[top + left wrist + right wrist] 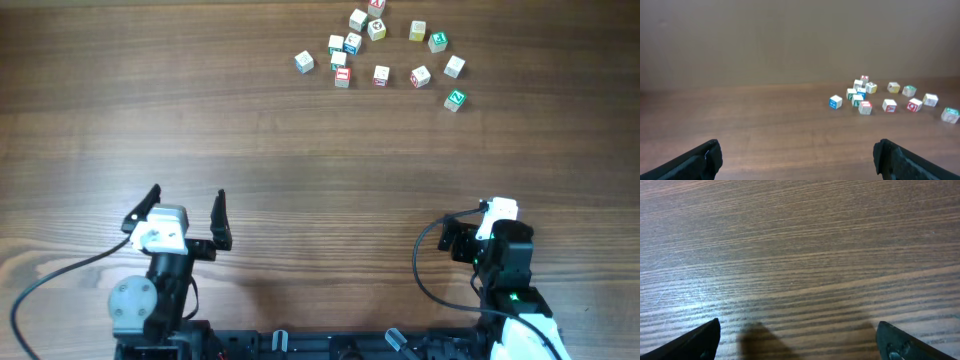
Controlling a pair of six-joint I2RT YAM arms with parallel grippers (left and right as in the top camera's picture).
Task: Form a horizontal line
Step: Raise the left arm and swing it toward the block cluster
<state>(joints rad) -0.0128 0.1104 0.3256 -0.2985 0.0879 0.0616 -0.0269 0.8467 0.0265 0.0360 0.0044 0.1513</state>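
The letter cubes [381, 75] lie loose in a scattered cluster at the far right of the counter [200, 100]. Three along the cluster's near side sit roughly level but apart, and a few at its left end touch. The left pincer [188, 200] and right pincer [797, 332] hover at the near edge, both spread wide and empty, well apart from the cubes.

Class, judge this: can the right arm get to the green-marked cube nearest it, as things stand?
Probably yes: bare table lies between the open right gripper and that green-marked cube, which sits apart from other cubes.
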